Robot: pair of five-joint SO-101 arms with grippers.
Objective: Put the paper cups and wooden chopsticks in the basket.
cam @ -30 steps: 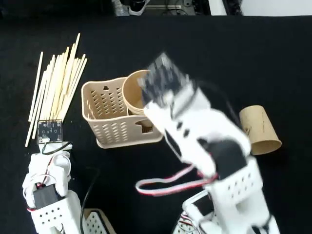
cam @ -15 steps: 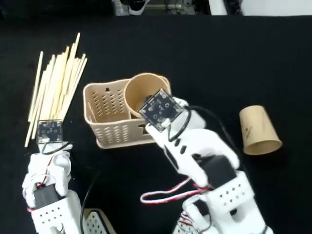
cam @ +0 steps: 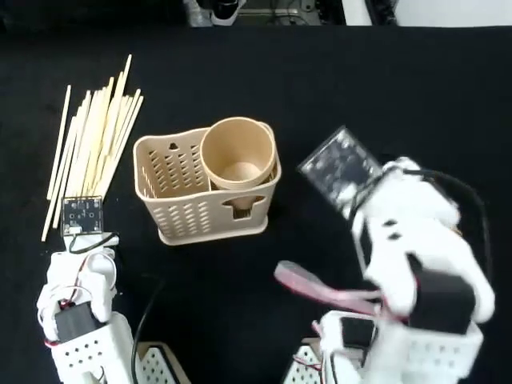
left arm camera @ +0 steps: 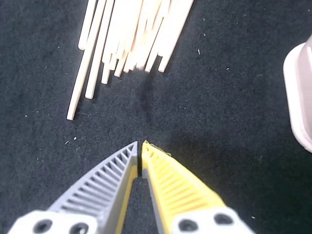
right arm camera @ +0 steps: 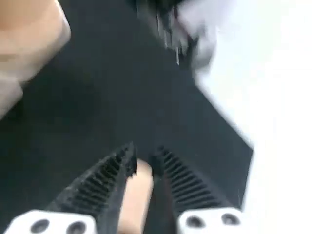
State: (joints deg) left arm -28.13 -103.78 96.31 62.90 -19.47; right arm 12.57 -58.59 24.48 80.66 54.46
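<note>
High view: paper cup (cam: 238, 152) inside perforated basket (cam: 172, 216)

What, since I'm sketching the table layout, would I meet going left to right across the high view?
The wooden chopsticks → basket → paper cup standing in the basket's right-hand compartment → right arm.

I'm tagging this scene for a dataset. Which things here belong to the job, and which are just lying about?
Job: basket; paper cup, standing upright in the basket; wooden chopsticks, lying loose beside it.
Lying about: clutter along the far edge; black table cover.
</note>
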